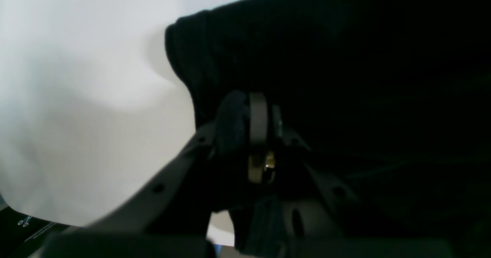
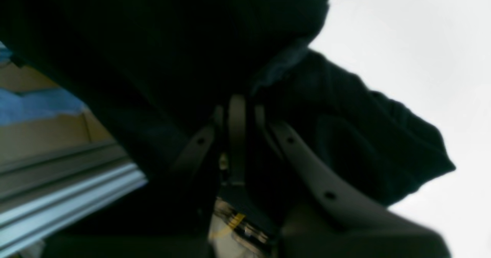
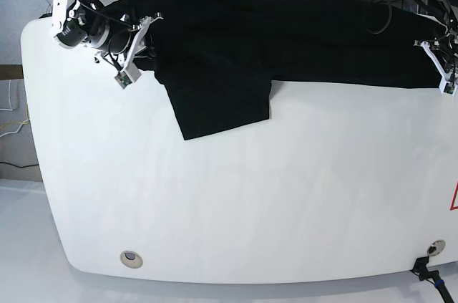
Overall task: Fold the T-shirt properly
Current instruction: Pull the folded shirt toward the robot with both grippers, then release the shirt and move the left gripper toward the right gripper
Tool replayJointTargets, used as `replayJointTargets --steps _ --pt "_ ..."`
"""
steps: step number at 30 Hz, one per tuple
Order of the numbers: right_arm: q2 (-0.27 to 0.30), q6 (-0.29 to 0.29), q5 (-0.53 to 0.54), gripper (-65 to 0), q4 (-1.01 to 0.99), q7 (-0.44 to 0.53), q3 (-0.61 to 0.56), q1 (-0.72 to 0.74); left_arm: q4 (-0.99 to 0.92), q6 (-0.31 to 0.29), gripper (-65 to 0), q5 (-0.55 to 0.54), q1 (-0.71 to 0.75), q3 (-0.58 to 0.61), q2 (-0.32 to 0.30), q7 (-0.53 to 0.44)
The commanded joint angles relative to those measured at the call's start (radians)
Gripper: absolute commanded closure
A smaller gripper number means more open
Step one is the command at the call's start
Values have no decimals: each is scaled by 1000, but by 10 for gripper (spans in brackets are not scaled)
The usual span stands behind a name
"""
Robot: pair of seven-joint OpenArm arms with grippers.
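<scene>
Clenched on black cloth, the left gripper shows in its wrist view with the jaws pressed together and a wad of the T-shirt bunched between and around them; the base view shows only that this gripper sits at the shirt's edge, not the pinch itself. Likewise the right gripper is closed on fabric in its own wrist view, the T-shirt draping over and past the jaws, while the base view places it at the garment's opposite end. Only the base view gives the whole layout: one T-shirt stretched in a long band between the two grippers along the far side of the white table, with one flap hanging toward the near side just beside the right gripper. No print is visible. Count: two grippers, one shirt, one table.
</scene>
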Motion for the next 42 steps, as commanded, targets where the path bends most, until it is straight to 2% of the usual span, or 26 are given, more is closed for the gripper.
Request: replayJointTargets --steps 1,3,6,8,10,13,15,21,30,33,35,36,38,40,42 --pt "3 -1 -100 -40 10 15 -36 6 14 6 0 0 -6 9 -21 -10" --pt "-23 -1 -218 -147 10 21 -79 8 14 6 -19 0 -3 24 -23 -10" --pt "-51 7 -378 -285 10 61 -136 8 14 6 -292 0 0 27 -23 -10" --pt "-54 7 -434 -357 10 75 -155 8 14 6 -439 0 0 27 -23 -10" --pt "-56 7 -450 -373 13 95 -157 8 16 6 -525 0 -2 27 -23 -10" --pt "-50 9 -431 -372 34 107 -155 8 22 6 -566 -2 -8 27 -24 -10" --pt "-48 9 -405 -372 45 110 -155 11 44 6 -566 -3 -19 26 -44 -10" --pt "-56 4 -387 -372 45 132 -146 55 60 6 -566 -6 -35 27 -43 -10" --pt "-28 9 -374 -372 45 130 -88 135 139 6 -566 -8 -69 49 6 -10" --pt "-31 10 -250 -372 45 136 -62 137 163 6 -564 -17 -78 55 26 -10" --pt "-48 10 -146 -371 44 138 -53 137 174 6 -562 -65 -80 56 58 -10" --pt "-54 12 -101 -363 44 138 -50 137 191 6 -543 -82 -80 56 69 -10" --pt "-57 47 -18 -290 39 138 -42 137 234 6 -422 -92 -78 95 94 -10" --pt "-71 79 29 -182 39 136 -43 134 280 6 -234 -92 -72 141 108 -9" --pt "-76 84 31 -59 39 135 -45 129 309 6 -26 -91 -52 161 143 -7"
